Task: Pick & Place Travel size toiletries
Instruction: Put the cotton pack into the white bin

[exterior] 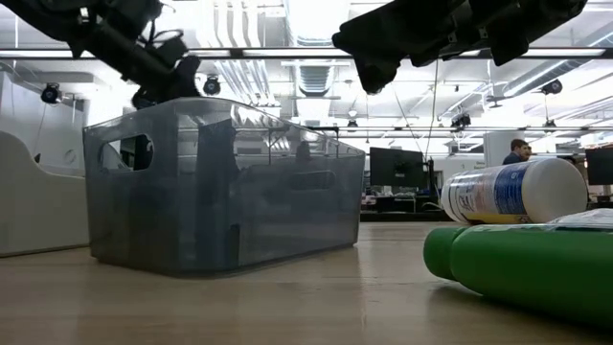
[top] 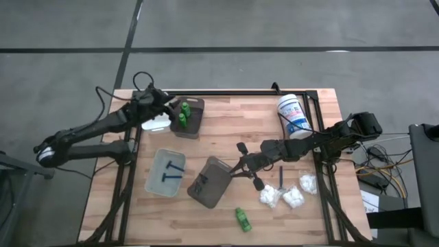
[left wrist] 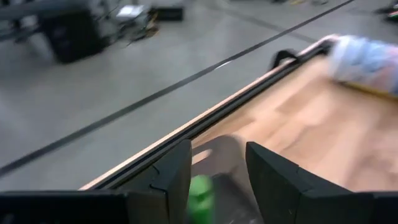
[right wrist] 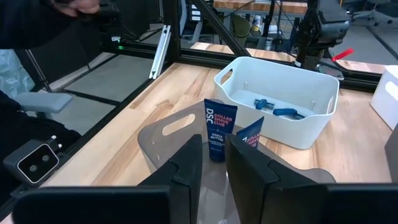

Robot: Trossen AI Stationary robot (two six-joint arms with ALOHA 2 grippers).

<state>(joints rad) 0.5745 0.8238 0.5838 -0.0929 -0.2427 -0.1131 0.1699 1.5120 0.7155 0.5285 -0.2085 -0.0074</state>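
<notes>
My right gripper [right wrist: 213,163] is at the table's middle, over the right rim of the grey tray [top: 209,182], slightly open and empty. Two dark blue tubes are in that tray. My left gripper [left wrist: 217,177] is open over the dark tray [top: 194,118] at the far left, where two green bottles [top: 183,115] stand. One green bottle [left wrist: 200,194] shows beyond its fingers. Another green bottle [top: 242,219], three white packets [top: 282,197] and a dark stick [top: 281,177] lie on the table. My right gripper holds nothing between its two fingers. The tubes are past the fingertips, inside the grey tray [right wrist: 161,140]. My left gripper's fingers are high above the green bottles and do not touch them.
A light tray [top: 152,180] with blue sticks [top: 171,171] stands left of the grey tray. A white tray [top: 156,124] lies under my left arm. The large white tub [top: 293,115] lies at the far right. A black frame runs along the table's edges.
</notes>
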